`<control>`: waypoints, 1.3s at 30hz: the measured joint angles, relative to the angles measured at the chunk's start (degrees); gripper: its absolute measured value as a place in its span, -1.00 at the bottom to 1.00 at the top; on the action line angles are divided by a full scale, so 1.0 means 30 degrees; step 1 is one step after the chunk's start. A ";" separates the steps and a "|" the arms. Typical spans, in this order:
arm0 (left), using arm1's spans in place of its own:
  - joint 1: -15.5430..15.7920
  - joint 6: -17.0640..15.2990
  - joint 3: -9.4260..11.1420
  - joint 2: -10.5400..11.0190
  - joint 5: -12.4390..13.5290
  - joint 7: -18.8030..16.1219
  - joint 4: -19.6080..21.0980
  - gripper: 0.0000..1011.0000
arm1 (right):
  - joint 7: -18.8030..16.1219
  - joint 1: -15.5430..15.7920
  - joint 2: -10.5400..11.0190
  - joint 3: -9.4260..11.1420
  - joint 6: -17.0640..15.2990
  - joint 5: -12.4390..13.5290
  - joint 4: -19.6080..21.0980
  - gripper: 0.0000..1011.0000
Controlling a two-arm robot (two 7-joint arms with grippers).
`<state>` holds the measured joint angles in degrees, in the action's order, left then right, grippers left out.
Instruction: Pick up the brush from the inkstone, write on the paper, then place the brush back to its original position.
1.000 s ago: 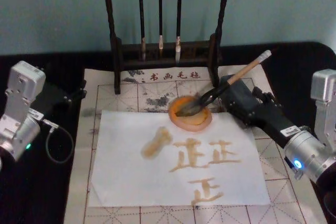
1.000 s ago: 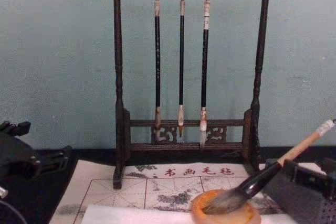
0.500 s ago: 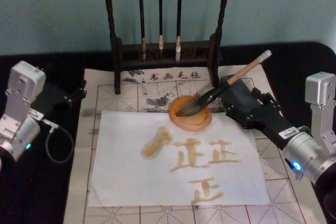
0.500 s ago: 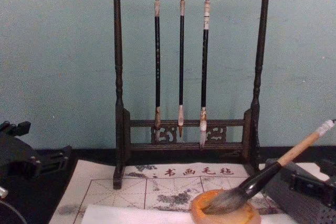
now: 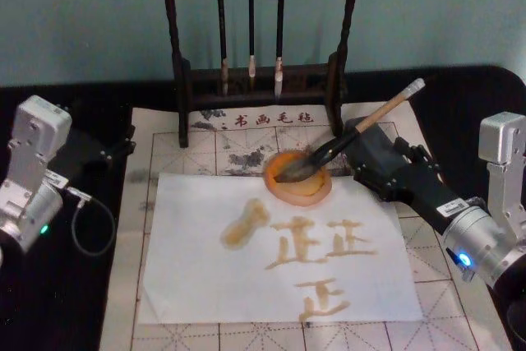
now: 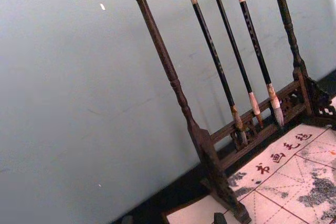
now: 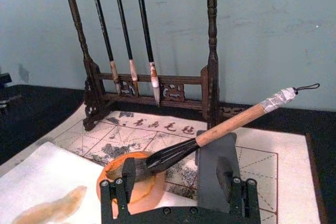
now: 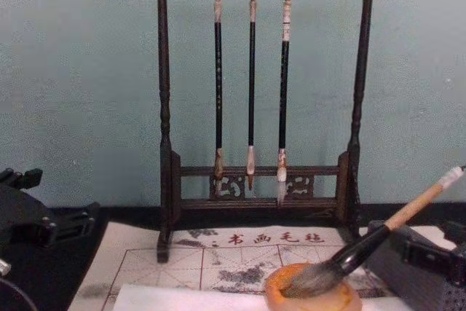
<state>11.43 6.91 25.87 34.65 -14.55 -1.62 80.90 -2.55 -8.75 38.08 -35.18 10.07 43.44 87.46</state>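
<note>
I see open room over the white paper sheet; behind it the dark wooden brush rack blocks passage, seemingly just beyond the round orange-amber inkstone.

Right arm reaches in from the lower right, forearm angled up and inward; its claw has fingers spread apart w/ nothing gripped. Left arm sits folded at the left edge, its claw pointing inward, idle.

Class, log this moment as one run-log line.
brush: bristles in inkstone | right end effector: open, beside brush | left end effector: parked | paper: written
</note>
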 joint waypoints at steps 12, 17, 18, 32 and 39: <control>-0.0001 0.0000 -0.0001 -0.0001 0.0000 0.0000 0.0001 0.98 | -0.0001 0.0003 -0.0006 0.0021 -0.0023 0.0056 0.0015 0.98; -0.0001 0.0000 -0.0002 0.0000 0.0000 -0.0001 0.0001 0.98 | 0.0000 0.0002 -0.0006 0.0021 -0.0034 0.0068 0.0015 0.98; -0.0001 0.0000 -0.0001 0.0000 -0.0001 0.0000 0.0001 0.98 | 0.0000 0.0002 -0.0005 0.0021 -0.0033 0.0071 0.0015 0.98; -0.0002 0.0000 -0.0001 0.0000 0.0000 -0.0001 0.0001 0.98 | 0.0000 0.0002 -0.0005 0.0022 -0.0032 0.0087 0.0015 0.98; -0.0002 0.0000 -0.0001 0.0000 0.0000 -0.0001 0.0002 0.98 | -0.0001 0.0003 -0.0006 0.0022 -0.0031 0.0087 0.0014 0.98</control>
<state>11.43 6.91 25.86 34.65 -14.55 -1.62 80.90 -2.56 -8.75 38.06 -35.12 9.98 43.70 87.51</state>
